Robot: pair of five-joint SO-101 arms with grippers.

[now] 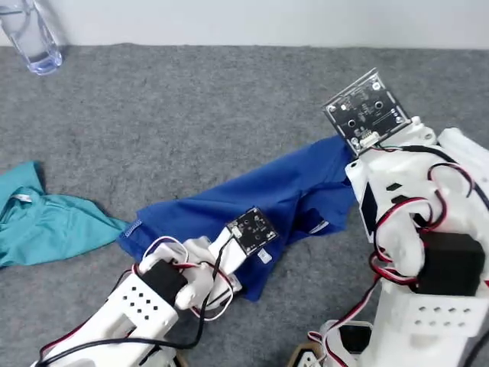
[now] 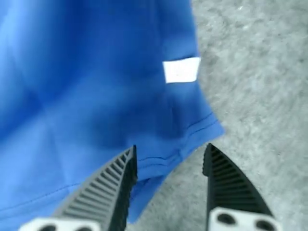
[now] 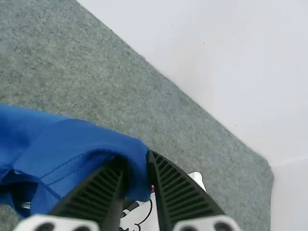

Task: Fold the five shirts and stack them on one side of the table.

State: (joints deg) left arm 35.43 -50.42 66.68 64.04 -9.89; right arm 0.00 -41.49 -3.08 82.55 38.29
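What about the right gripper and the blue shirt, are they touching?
Touching. The right wrist view shows the right gripper shut on a fold of the blue shirt, with the fabric pinched in between.

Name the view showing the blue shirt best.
High view: nearly the whole blue shirt shows. Left wrist view gives a hem corner between open jaws; right wrist view, a fold pinched between jaws.

The blue cloth shirt point(image 1: 260, 195) is a smooth, matt knit with stitched hems; the teal cloth shirt point(image 1: 46, 225) looks alike. The grey worktop point(image 1: 191, 107) is rough, felt-like carpet. The ribbed black plastic fingers point(image 2: 113, 185) are matt, the white plastic arm shells point(image 1: 428, 317) faintly glossy.
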